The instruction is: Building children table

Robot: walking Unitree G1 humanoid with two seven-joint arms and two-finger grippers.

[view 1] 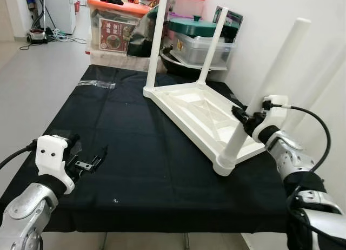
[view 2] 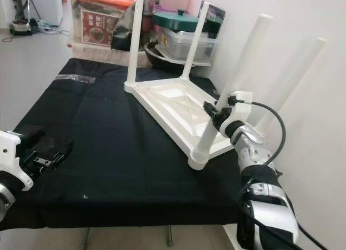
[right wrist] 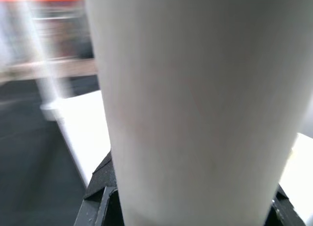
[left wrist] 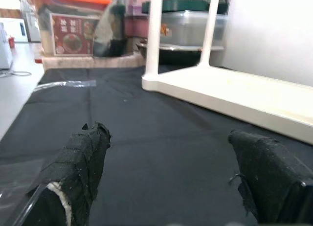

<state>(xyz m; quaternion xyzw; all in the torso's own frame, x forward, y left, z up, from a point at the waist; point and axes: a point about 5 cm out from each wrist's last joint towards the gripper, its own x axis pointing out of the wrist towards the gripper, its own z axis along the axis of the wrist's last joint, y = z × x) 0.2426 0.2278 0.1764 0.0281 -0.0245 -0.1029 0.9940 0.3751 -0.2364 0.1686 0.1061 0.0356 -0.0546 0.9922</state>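
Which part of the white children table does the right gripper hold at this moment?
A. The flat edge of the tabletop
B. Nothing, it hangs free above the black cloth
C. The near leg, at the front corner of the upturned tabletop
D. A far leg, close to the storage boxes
C: the right gripper is closed around the near leg, which stands in the front corner of the upturned tabletop.

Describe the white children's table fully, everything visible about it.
The white table looks like moulded plastic and lies upside down on the black cloth, its ribbed underside facing up. Two far legs stand upright in their corner sockets. The near leg leans, seated in the front corner socket, with the right end effector closed around it. Another leg rises behind it by the wall.
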